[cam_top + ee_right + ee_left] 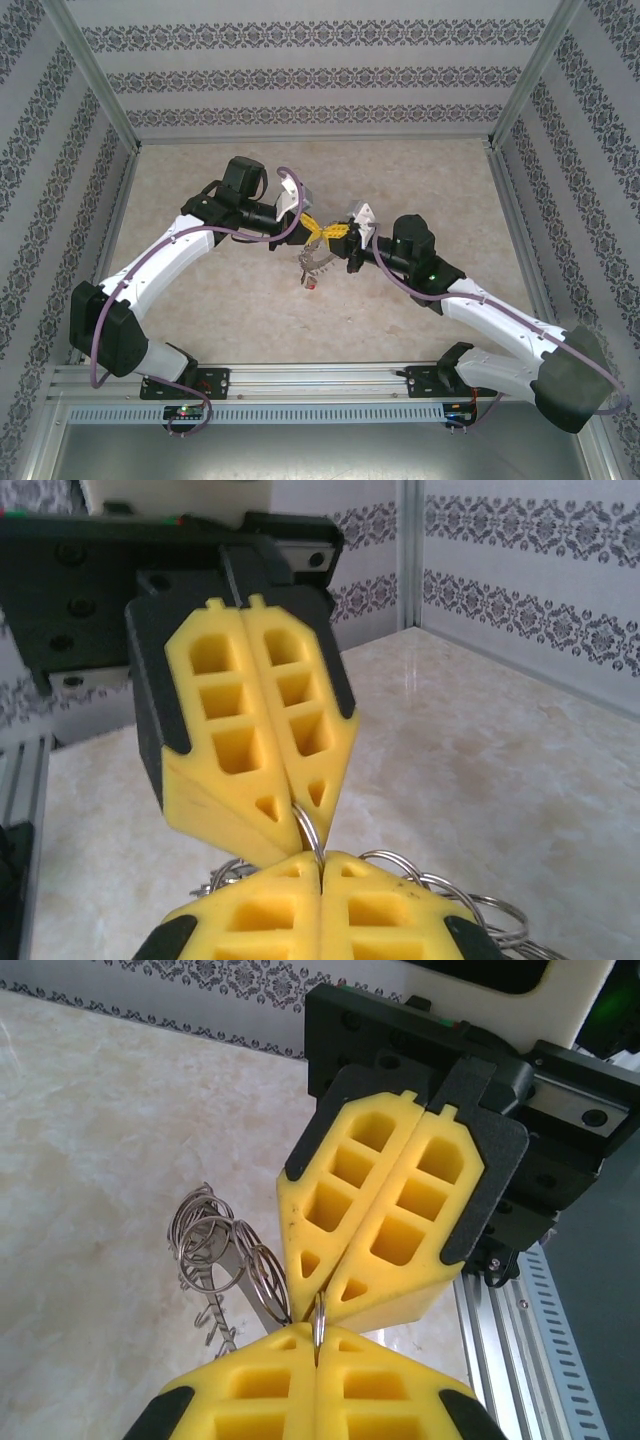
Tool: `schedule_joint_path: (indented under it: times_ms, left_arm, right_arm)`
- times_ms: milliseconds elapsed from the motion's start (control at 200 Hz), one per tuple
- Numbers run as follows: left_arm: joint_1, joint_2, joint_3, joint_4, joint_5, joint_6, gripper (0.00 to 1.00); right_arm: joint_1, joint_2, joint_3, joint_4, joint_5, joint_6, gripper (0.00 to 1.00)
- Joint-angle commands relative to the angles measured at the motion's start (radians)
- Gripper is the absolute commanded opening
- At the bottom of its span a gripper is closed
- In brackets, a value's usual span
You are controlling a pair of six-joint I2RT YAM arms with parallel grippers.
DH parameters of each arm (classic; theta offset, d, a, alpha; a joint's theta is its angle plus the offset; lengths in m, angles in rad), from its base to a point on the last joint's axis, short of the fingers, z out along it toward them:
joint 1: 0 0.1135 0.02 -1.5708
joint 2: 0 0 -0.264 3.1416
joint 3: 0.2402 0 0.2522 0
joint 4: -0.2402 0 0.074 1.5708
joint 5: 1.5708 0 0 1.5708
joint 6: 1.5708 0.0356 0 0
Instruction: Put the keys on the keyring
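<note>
From above, the left gripper (312, 226) and the right gripper (338, 237) meet tip to tip over the desk (200, 170). Both are closed on the keyring (312, 262), which hangs just beneath them, a red bit (312, 284) lowest.

In the left wrist view, the ring's thin wire passes between the two pairs of closed yellow tips. The keys (212, 1320) bunch to one side of it. Holding it from both sides probably steadies the ring for threading.

In the right wrist view, the same wire is pinched between both grippers, and loose loops crowd beside it. These loops, and the gripper tips covering the wire, look likely to obstruct any key going on.
</note>
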Motion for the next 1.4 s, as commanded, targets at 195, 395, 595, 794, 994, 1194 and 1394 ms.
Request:
schedule_joint_path:
  times_ms: [195,395,595,794,994,1194,1394]
  left_arm:
    - [-0.007,-0.018,0.070,-0.177,-0.017,0.171,0.00]
    - [-0.016,-0.023,0.083,-0.227,0.022,0.283,0.00]
    - [-0.025,-0.022,0.089,-0.239,0.038,0.312,0.00]
    - [-0.031,-0.025,0.088,-0.253,0.067,0.341,0.00]
    - [-0.031,-0.032,0.089,-0.253,0.074,0.345,0.00]
    - [-0.032,-0.031,0.086,-0.230,0.078,0.320,0.00]
    - [-0.031,-0.029,0.091,-0.222,0.075,0.310,0.00]
  right_arm:
    - [-0.059,0.004,0.164,-0.394,-0.297,-0.451,0.12]
    - [-0.081,0.072,0.304,-0.680,-0.369,-0.654,0.22]
    - [-0.094,0.139,0.384,-0.761,-0.423,-0.697,0.29]
    - [-0.108,0.165,0.396,-0.705,-0.410,-0.627,0.32]
    - [-0.134,0.156,0.399,-0.659,-0.440,-0.561,0.33]
    - [-0.117,0.167,0.399,-0.678,-0.472,-0.582,0.34]
    - [-0.080,0.180,0.404,-0.718,-0.461,-0.623,0.33]
